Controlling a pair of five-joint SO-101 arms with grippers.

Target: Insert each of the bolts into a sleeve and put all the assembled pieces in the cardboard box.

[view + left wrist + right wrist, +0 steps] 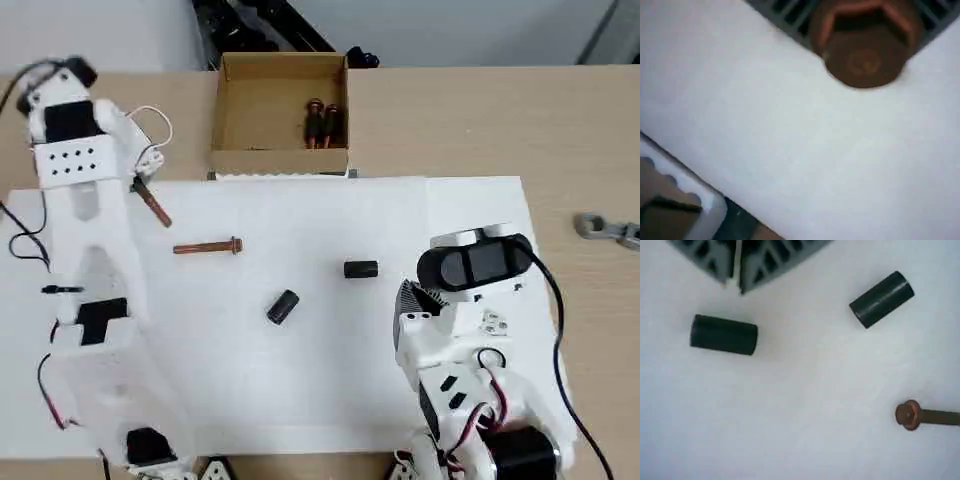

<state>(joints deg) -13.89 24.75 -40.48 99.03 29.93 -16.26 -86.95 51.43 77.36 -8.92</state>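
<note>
We grip one bolt (157,209), tilted, in our left fingers (782,12) just front-left of the cardboard box (228,110), probably to meet the sleeve (361,269) lying front-right of the box. Our right fingers (775,257), closed on nothing, hang beside it.

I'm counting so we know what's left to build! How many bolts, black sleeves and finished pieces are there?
Loose bolts: 2, one lying flat, one held by the left gripper
Black sleeves: 2
Finished pieces in the cardboard box: 2
Total: 6

Pieces (322,123) — perhaps two — in box (232,100)
</note>
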